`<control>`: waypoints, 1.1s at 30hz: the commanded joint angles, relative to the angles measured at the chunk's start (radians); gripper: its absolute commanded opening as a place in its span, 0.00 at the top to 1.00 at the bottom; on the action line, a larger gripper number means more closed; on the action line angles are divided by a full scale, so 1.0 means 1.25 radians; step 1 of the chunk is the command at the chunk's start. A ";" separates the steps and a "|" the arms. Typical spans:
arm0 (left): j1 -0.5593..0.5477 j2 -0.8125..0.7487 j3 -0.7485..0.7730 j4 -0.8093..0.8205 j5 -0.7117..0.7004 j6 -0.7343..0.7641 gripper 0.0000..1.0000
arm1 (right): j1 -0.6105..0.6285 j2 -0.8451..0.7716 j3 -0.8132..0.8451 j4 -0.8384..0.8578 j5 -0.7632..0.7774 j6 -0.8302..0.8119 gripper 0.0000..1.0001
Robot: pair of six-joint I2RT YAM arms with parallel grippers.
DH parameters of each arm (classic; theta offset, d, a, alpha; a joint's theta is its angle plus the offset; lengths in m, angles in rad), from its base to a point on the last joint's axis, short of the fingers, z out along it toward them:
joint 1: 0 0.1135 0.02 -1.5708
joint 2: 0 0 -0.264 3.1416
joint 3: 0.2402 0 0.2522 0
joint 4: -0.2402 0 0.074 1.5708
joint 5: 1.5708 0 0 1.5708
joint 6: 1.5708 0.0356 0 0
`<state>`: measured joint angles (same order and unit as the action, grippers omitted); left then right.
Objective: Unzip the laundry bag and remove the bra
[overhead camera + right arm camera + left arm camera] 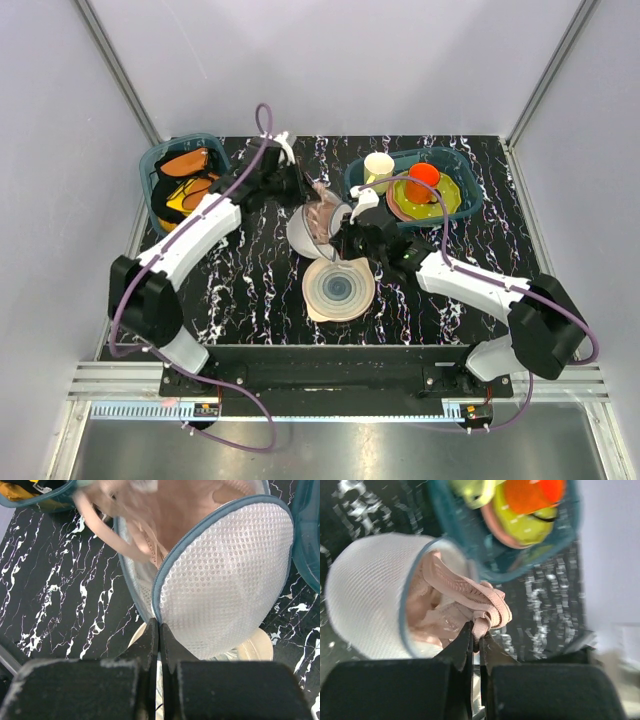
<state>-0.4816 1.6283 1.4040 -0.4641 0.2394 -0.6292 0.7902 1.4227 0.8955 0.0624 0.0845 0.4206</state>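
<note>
The white mesh laundry bag (303, 232) is held up above the table centre, its blue-rimmed zip open. It fills the right wrist view (225, 580) and shows at the left in the left wrist view (365, 590). The pink-beige bra (465, 595) hangs partly out of the opening (145, 525) and shows from above (325, 205). My left gripper (479, 630) is shut on a strap of the bra. My right gripper (159, 625) is shut on the bag's zip rim at its lower end.
A pale round plate with blue-grey rings (338, 288) lies under the bag. A teal bin (183, 178) with orange and yellow garments stands back left. Another teal bin (452, 180) with a yellow plate, orange cup and cream cup stands back right.
</note>
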 commanded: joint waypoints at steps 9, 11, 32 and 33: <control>0.118 -0.122 0.052 0.251 0.304 -0.185 1.00 | 0.004 0.004 0.024 0.009 -0.016 0.019 1.00; 0.124 -0.127 0.100 0.247 0.302 -0.190 1.00 | 0.002 -0.001 0.024 0.009 -0.017 0.021 1.00; 0.313 -0.180 -0.044 0.450 0.353 -0.370 1.00 | 0.004 -0.032 0.037 -0.006 -0.031 0.022 1.00; 0.313 -0.176 -0.077 0.455 0.351 -0.369 1.00 | 0.004 -0.037 0.044 -0.008 -0.032 0.023 1.00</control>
<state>-0.0940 1.4200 1.4078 0.0154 0.6632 -1.0752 0.7902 1.4227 0.8978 0.0921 0.0582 0.4423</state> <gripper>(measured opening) 0.024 0.009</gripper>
